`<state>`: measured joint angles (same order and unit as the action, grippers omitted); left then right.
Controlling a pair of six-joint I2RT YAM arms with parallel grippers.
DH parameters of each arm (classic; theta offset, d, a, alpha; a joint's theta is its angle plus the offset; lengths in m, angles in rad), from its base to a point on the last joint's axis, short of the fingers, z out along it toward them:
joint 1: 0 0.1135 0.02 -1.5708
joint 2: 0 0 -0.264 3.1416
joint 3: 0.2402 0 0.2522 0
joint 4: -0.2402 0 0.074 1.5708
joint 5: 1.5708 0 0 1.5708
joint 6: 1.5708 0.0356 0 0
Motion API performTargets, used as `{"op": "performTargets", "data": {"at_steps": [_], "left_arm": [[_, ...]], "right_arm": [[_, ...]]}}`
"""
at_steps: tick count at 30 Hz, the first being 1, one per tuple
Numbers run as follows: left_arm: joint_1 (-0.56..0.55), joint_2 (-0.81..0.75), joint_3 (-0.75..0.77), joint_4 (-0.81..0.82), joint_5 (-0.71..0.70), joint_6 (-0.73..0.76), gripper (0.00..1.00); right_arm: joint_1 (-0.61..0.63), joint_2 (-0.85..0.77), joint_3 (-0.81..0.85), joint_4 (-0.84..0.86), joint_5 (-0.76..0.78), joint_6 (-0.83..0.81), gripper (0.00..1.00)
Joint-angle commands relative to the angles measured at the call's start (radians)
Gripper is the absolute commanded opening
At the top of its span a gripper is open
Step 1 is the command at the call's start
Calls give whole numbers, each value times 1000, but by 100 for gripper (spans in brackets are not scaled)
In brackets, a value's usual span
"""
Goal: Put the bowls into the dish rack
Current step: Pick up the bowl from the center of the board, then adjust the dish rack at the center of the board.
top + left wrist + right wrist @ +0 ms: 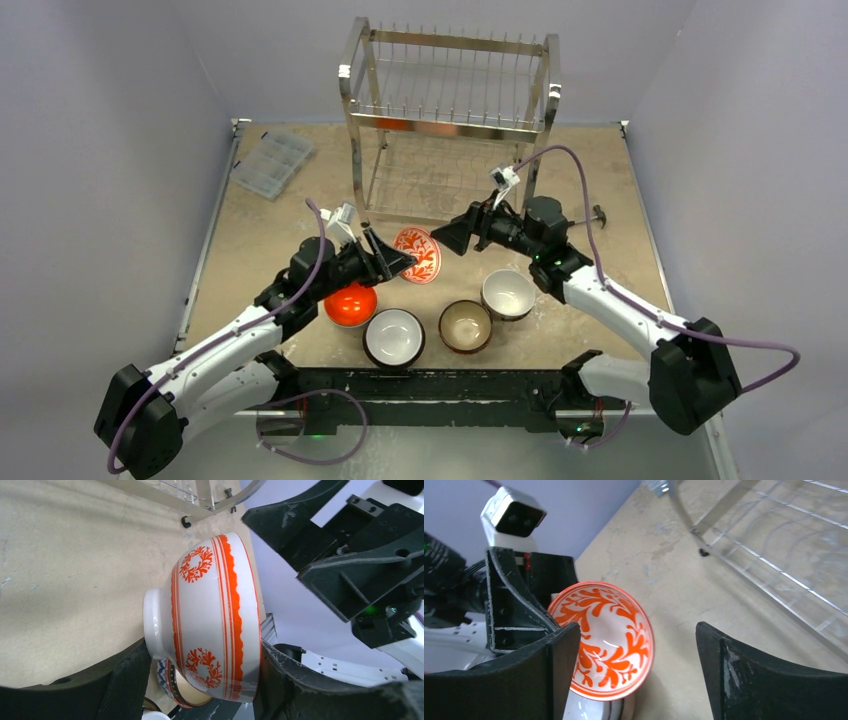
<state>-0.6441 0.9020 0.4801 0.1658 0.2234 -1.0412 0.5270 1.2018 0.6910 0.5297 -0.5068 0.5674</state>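
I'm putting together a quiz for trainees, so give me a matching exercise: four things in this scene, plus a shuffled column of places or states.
1 orange-patterned bowl
2 brown bowl
3 clear compartment box
4 right gripper

A far left corner
B open, holding nothing
C clamped sideways in left gripper
D upright, front row

Pairs: 1-C, 2-D, 3-A, 4-B

Soft, even light from overhead fills all three views, casting only faint shadows on the bench [262,232]. The steel of the dish rack [352,80] glints mildly, and a small highlight sits on the glaze of the patterned bowl [605,641]. In both wrist views the near jaws are dark and slightly blurred.
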Motion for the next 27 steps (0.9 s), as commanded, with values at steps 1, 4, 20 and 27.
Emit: {"op": "performTargets", "data": {"at_steps": [1, 4, 20, 27], "left_arm": [[-3, -16, 34, 10, -70, -13, 0], [-2, -23, 43, -31, -99, -3, 0], [-1, -102, 55, -130, -135, 34, 0], [-2, -123, 44, -128, -129, 32, 0]], "right_arm": [[-63, -92, -9, -115, 90, -64, 90], [-138, -142, -15, -227, 189, -87, 93], [-269, -104, 33, -356, 637, -208, 92], [-269, -4, 86, -269, 612, -265, 85]]}}
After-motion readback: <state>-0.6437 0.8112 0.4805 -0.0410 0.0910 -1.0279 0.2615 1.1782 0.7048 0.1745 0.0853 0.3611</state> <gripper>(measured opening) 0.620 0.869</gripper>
